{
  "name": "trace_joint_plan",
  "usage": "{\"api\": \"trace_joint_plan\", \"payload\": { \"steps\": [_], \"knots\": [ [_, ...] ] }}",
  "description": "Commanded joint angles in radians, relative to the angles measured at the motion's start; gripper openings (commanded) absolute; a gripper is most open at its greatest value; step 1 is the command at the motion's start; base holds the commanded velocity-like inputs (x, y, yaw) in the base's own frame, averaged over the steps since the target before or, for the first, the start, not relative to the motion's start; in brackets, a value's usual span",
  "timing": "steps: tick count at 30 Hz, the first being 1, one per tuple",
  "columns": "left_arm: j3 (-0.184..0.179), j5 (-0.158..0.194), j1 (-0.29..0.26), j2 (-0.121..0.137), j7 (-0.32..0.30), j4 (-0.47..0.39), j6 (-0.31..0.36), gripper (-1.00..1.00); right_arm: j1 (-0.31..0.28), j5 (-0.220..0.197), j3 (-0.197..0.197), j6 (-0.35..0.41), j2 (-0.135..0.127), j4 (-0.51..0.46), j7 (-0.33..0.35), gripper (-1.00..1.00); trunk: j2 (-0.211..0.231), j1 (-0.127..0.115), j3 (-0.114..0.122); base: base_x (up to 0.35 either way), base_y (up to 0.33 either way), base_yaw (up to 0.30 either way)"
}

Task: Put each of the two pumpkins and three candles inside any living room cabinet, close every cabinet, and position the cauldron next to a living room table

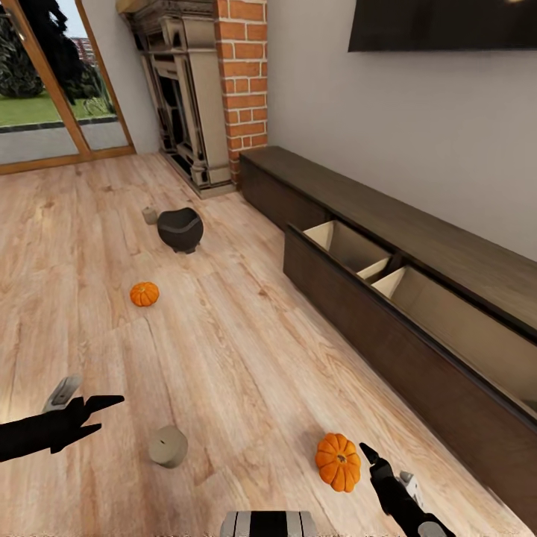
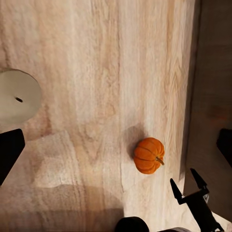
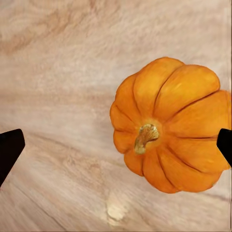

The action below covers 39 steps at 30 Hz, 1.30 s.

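Observation:
One orange pumpkin [image 1: 338, 462] [image 3: 169, 123] lies on the wood floor just left of my right gripper [image 1: 373, 456] [image 3: 116, 147], whose open fingers hover above it, one on either side. My left gripper [image 1: 101, 415] hangs open over the floor beside a beige candle [image 1: 168, 446] [image 2: 17, 99]. The left wrist view also takes in that pumpkin [image 2: 149, 155] and the right gripper [image 2: 187, 186]. Further off lie a second pumpkin [image 1: 145, 294], the dark cauldron [image 1: 180, 229] and another candle [image 1: 150, 215] behind it. The long dark cabinet [image 1: 388, 328] stands open, showing pale compartments. The table is out of view.
The cabinet runs along the right wall under a dark screen [image 1: 440, 22]. A brick column [image 1: 242, 82] and a fireplace [image 1: 186, 97] stand at the back, with a glass door [image 1: 45, 82] at the far left. Wood floor spreads between the things.

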Motion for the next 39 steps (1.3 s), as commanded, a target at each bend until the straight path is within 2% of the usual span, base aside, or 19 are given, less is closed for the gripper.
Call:
{"api": "trace_joint_plan", "payload": {
  "steps": [1,10,13,21,27,30,39],
  "knots": [
    [0.001,0.011,0.000,0.000,0.010,0.000,0.004,1.00,-0.002,-0.015,-0.004,0.011,0.001,0.000,-0.009,1.00,-0.001,0.000,-0.005,0.000,0.000,0.000],
    [0.001,0.010,0.000,0.000,0.010,0.001,0.004,1.00,-0.014,-0.027,-0.007,0.013,-0.006,-0.001,-0.039,1.00,-0.003,0.004,-0.039,0.000,0.000,0.000],
    [0.001,0.010,0.000,0.000,0.010,0.001,0.004,1.00,-0.015,-0.042,-0.025,0.016,-0.010,0.000,-0.039,1.00,-0.003,0.004,-0.039,0.000,0.000,0.000],
    [0.001,0.011,0.000,0.000,0.010,0.001,0.004,1.00,-0.016,-0.051,-0.036,0.017,-0.013,0.002,-0.041,1.00,-0.005,0.008,-0.070,0.000,0.000,0.000],
    [0.000,0.011,0.001,0.000,0.010,0.001,0.004,1.00,-0.018,-0.053,-0.037,0.029,-0.037,-0.006,-0.046,1.00,-0.006,0.011,-0.094,0.000,0.000,0.000],
    [-0.001,0.012,0.001,-0.001,0.010,0.001,0.004,1.00,-0.019,-0.047,-0.037,0.082,-0.045,-0.008,-0.048,1.00,-0.007,0.012,-0.105,0.000,0.000,0.000],
    [-0.003,0.012,0.000,-0.002,0.010,0.001,0.004,1.00,-0.024,-0.042,-0.032,0.084,-0.036,-0.005,-0.047,1.00,-0.009,0.016,-0.140,0.000,0.000,0.000]
  ]
}}
